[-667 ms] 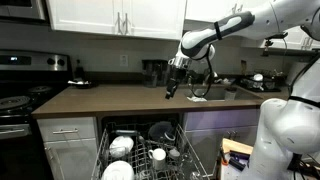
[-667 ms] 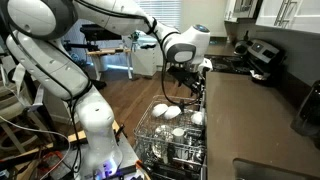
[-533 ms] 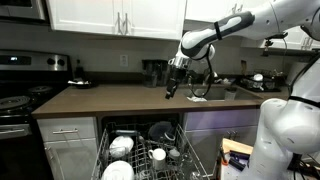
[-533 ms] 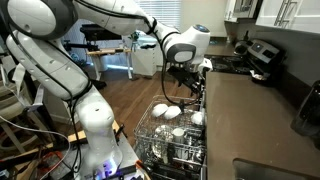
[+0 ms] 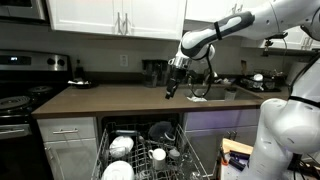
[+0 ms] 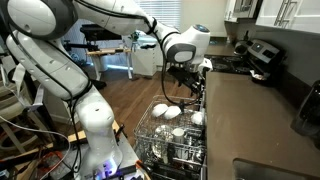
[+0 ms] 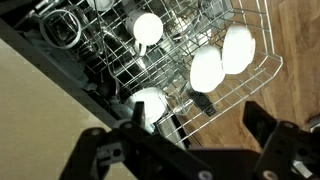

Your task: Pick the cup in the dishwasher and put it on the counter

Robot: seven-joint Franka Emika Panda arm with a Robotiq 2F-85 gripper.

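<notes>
The dishwasher (image 5: 196, 150) stands open under the dark brown counter (image 5: 110, 100), its wire rack (image 6: 170, 147) pulled out and holding white dishes. In the wrist view the rack (image 7: 120, 62) holds two wide white bowls (image 7: 206, 68) and a smaller round white piece (image 7: 147, 28) that may be the cup; its handle shows. My gripper (image 5: 171, 91) hangs open and empty well above the rack in both exterior views (image 6: 184, 86). In the wrist view its two dark fingers (image 7: 198, 112) spread over the rack's front corner.
A black-topped stove (image 5: 20, 95) stands beside the counter. A sink with dishes (image 5: 225, 90) and a dark appliance (image 5: 153, 72) are on the counter. Wood floor (image 6: 125, 110) lies beside the rack. The robot's white base (image 5: 285, 135) is close to the dishwasher.
</notes>
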